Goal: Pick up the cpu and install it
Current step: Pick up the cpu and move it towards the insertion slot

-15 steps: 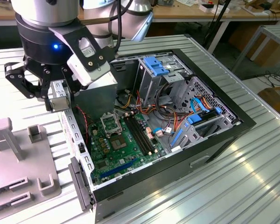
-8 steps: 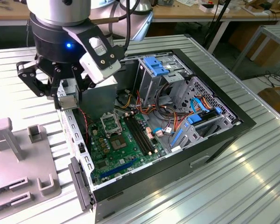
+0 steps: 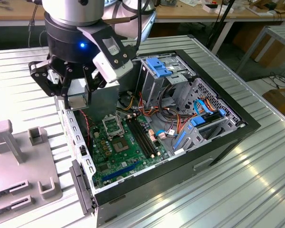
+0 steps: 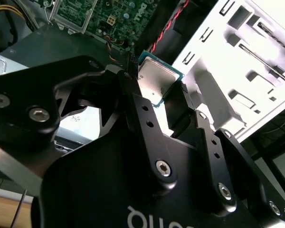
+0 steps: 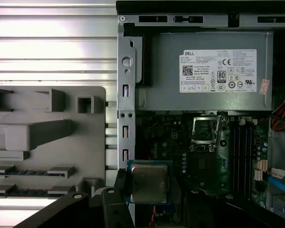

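Observation:
The cpu point(image 5: 149, 183) is a small square chip with a dull silvery top and a green rim, and my gripper point(image 5: 149, 192) is shut on its edges. In the second wrist view the cpu point(image 4: 156, 80) sits between the black fingers point(image 4: 137, 109) of the gripper point(image 4: 157, 92). In the exterior view the gripper point(image 3: 77, 97) hangs over the open computer case's wall at the exterior view's left, above the green motherboard point(image 3: 123, 152). The socket's hinged metal frame point(image 3: 110, 126) stands open, apart from the chip. It shows in the first wrist view too, as the socket frame point(image 5: 206, 130).
A grey fixture plate point(image 3: 19, 161) with raised holders lies on the ribbed metal table at the exterior view's left. Inside the case are the power supply point(image 5: 204, 71), black memory slots point(image 3: 142, 135), a drive cage with blue clips point(image 3: 159, 66) and loose cables point(image 3: 171, 114).

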